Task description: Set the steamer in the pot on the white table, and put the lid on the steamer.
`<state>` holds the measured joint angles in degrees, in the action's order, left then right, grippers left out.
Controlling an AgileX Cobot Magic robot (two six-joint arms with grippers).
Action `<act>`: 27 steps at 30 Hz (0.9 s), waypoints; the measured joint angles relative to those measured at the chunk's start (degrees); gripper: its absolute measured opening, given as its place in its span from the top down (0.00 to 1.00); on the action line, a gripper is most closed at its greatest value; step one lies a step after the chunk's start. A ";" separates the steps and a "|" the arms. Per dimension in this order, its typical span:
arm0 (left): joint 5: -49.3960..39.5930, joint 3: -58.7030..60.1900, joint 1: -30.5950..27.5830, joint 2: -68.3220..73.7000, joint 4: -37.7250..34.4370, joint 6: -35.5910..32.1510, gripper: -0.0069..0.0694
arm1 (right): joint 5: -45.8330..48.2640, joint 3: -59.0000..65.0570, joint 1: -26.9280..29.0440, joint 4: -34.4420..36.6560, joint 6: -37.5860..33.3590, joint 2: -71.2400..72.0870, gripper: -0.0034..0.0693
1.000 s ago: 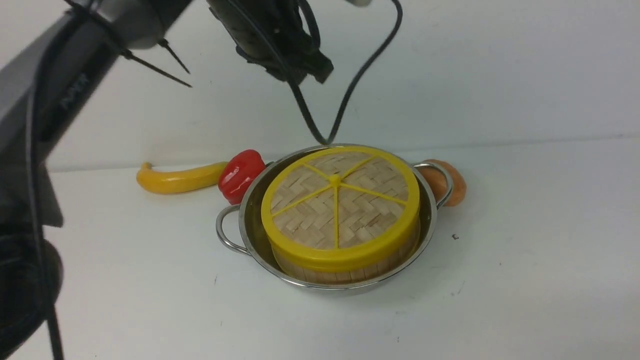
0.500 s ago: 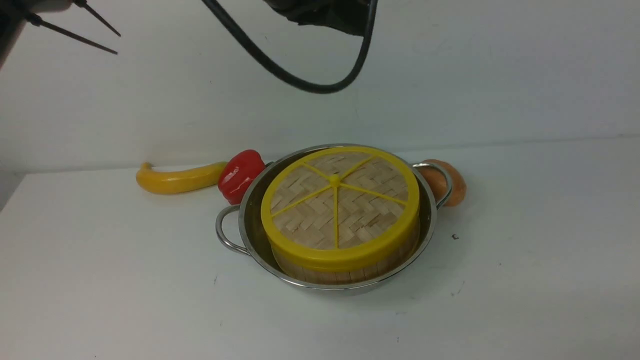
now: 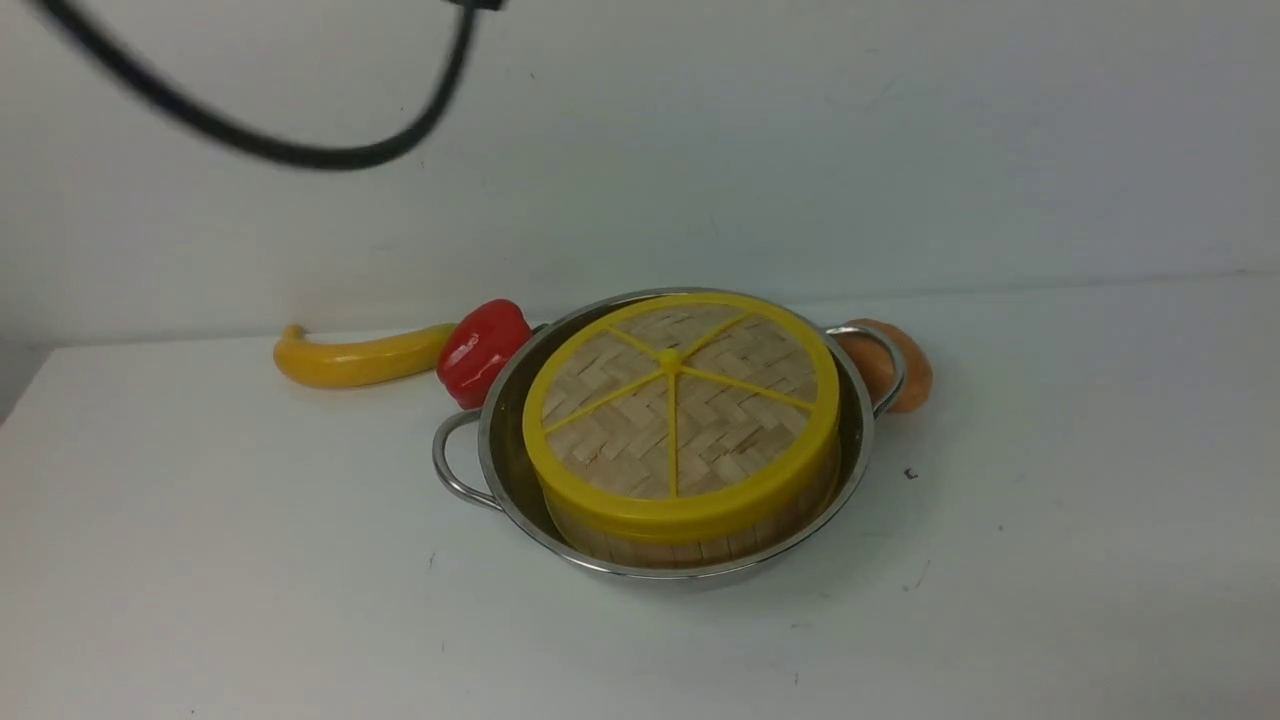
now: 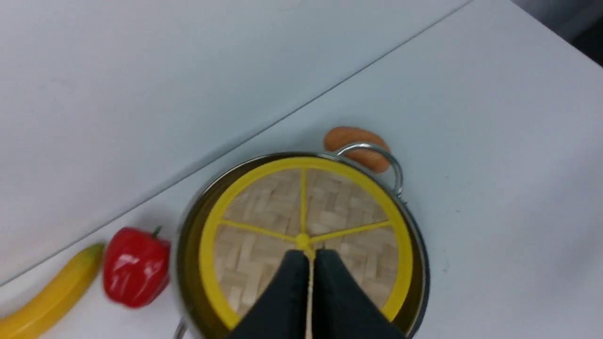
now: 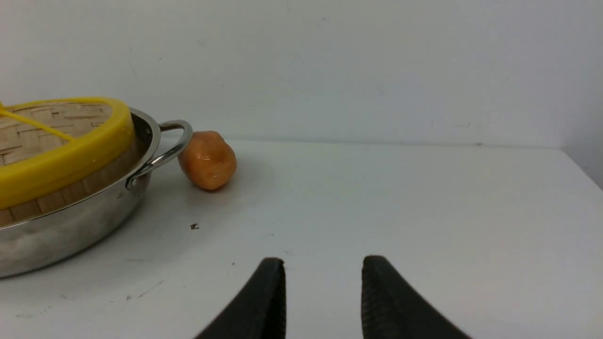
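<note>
With the steamer (image 3: 690,552) seated in the pot (image 3: 700,573) and capped by its lid (image 3: 610,450), the left gripper (image 4: 310,256), closed and empty, and the right gripper (image 5: 324,261), parted beside the pot, apparently need only stay clear.

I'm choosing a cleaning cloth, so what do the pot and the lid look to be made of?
The pot: apparently stainless steel, polished, judging by its silvery wall and bright rim.
The lid: matte woven bamboo, it seems, from the flat tan strips crossing in a zigzag; its smooth, slightly glossy yellow rim and spokes look like plastic, though painted material is possible.
</note>
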<state>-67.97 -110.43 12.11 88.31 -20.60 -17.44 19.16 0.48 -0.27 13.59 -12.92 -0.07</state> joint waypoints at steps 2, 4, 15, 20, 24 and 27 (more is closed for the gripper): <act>3.59 9.03 -2.41 -7.29 0.84 -0.05 0.88 | 0.00 0.00 0.00 0.00 0.00 0.00 0.61; 7.49 16.09 -4.06 -12.03 0.97 -0.37 0.88 | 0.00 0.00 0.00 0.00 0.00 0.00 0.61; 38.98 73.02 -17.63 -45.75 0.50 -4.91 0.87 | 0.00 0.00 0.00 0.00 0.00 0.00 0.61; 46.43 87.77 -21.03 -62.42 1.91 -5.39 0.87 | 0.00 0.00 0.00 0.00 0.00 0.00 0.61; 47.07 95.99 -21.10 -73.30 3.99 -5.55 0.87 | 0.00 0.00 0.00 0.00 0.00 0.00 0.61; 47.07 100.03 -21.10 -79.28 4.54 -5.60 0.86 | 0.00 0.00 0.00 0.00 0.00 0.00 0.61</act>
<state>-20.90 -10.41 -8.98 9.03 -16.06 -23.04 19.16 0.48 -0.27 13.59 -12.92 -0.07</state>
